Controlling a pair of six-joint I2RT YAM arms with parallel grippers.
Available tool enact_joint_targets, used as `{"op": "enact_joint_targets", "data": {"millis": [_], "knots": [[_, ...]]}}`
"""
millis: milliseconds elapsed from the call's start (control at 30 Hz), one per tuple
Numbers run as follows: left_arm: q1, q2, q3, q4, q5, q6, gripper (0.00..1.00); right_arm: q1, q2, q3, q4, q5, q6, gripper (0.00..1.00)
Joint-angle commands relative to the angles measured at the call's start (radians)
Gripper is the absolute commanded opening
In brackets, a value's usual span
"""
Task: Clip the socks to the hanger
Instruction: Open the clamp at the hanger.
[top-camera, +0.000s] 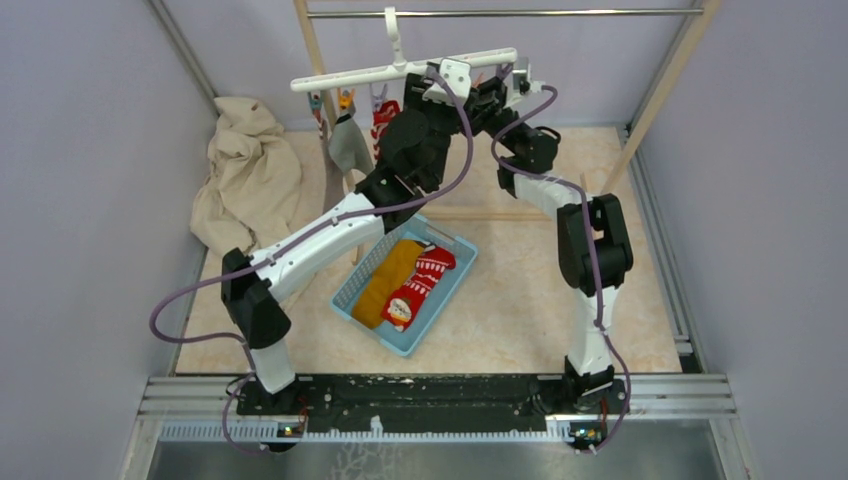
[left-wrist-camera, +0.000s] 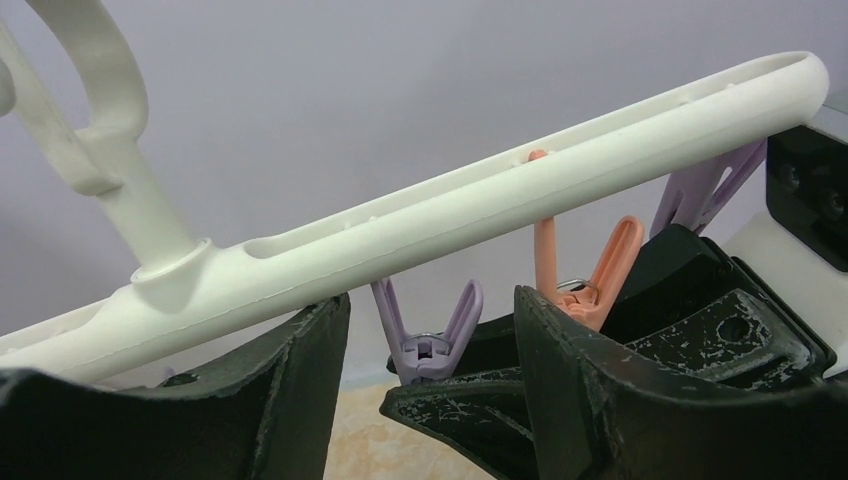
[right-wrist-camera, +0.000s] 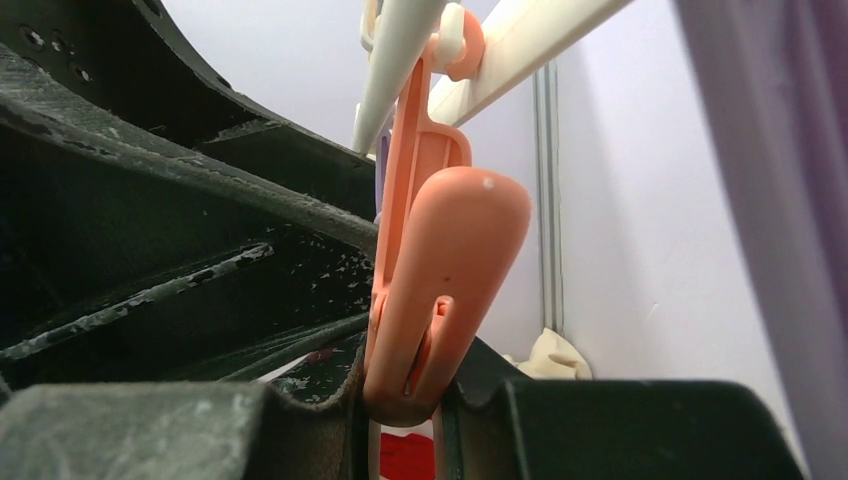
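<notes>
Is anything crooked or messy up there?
Yes. The white hanger looks slanted against the straight metal rail: its left end sits lower than its right, where the right gripper pinches an orange peg. A beige cloth also lies crumpled in the far left corner.

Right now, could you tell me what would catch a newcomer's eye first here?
At the back, by the white hanger, the right gripper is closed on an orange peg and the left gripper is open around a purple peg. The mustard sock and red patterned sock lie unclipped in the blue basket mid-table.
</notes>
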Motion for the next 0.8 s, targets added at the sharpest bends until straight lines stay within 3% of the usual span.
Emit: {"op": "enact_joint_targets", "data": {"millis": [0,100,333,367,533,567,667,767], "knots": [[0.028,0.008,0.047,0.025,0.028,0.022,0.63,0.014,-0.033,-0.028,0.158,-0.156,-0.022,0.00],[0.029,0.006,0.041,0.025,0.028,0.022,0.52,0.014,-0.034,-0.032,0.159,-0.157,-0.023,0.00],[0.029,-0.003,0.009,0.017,0.048,0.003,0.04,0.013,-0.033,-0.038,0.159,-0.160,-0.023,0.00],[0.029,-0.006,0.006,0.015,0.050,-0.002,0.00,0.013,-0.033,-0.040,0.158,-0.160,-0.022,0.00],[0.031,-0.035,-0.012,-0.014,0.099,-0.045,0.00,0.013,-0.036,-0.049,0.159,-0.155,-0.024,0.00],[0.031,-0.041,-0.013,-0.024,0.107,-0.057,0.00,0.012,-0.036,-0.052,0.159,-0.151,-0.025,0.07],[0.039,-0.059,-0.017,-0.056,0.133,-0.103,0.00,0.001,-0.046,-0.075,0.158,-0.127,-0.029,0.42],[0.051,-0.074,-0.029,-0.067,0.147,-0.132,0.00,-0.021,-0.070,-0.126,0.158,-0.097,-0.045,0.59]]}}
